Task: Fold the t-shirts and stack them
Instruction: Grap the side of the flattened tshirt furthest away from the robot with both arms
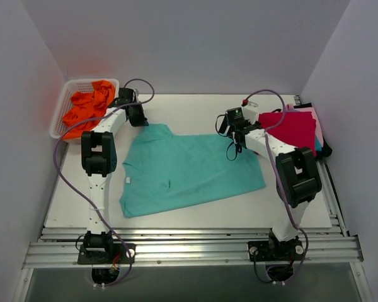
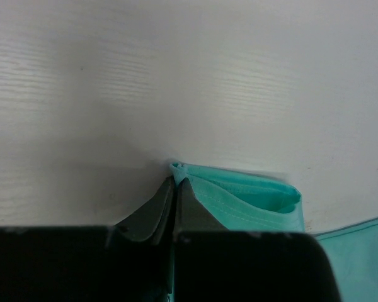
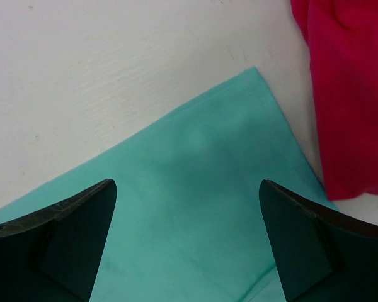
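your left gripper [image 2: 176, 184] is pinched on the sleeve hem of the teal t-shirt [image 1: 189, 167], which lies spread flat. right gripper [image 3: 186, 185] hangs wide open over that shirt's far-right corner, red shirts [image 1: 296, 126] just beside it.

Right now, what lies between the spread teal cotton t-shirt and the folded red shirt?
Only a narrowing wedge of bare white table parts teal t-shirt from red shirt; see right wrist view.
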You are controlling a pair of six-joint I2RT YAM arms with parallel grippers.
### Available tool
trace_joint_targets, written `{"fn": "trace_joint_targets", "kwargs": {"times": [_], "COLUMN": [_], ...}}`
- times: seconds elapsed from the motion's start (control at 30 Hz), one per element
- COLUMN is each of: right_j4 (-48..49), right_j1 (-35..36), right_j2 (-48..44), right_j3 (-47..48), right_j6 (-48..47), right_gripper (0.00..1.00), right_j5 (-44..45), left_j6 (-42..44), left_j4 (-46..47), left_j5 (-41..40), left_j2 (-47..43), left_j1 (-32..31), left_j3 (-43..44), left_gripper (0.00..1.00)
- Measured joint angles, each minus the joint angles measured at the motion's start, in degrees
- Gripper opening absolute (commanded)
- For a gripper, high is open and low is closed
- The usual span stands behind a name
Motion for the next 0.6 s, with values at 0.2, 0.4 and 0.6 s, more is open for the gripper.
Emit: {"fn": "trace_joint_targets", "kwargs": {"times": [0.2,0.4,0.6], "right_j4": [-0.4,-1.5,-1.7], "right_j1": [-3.0,-5.4,-7.0], "right_j2": [10.4,14.9,19.2], "right_j3": [7.5,12.5,16.3], "right_j6": [-1.3,-2.9,-4.0], "right_gripper": [0.92,0.92,0.90], "right_j5": [0.3,1.4,1.8], "left_j6": [0.1,0.4,0.5], "left_j4": [0.2,0.2,0.3], "left_j5": [0.0,-0.1,-0.1], "left_j2": [-1.3,-1.3,-1.3], "left_j1": [1.7,1.8,1.8], "left_j3": [-2.2,-2.2,-2.2], "left_gripper": [0.02,0.02,0.02]}}
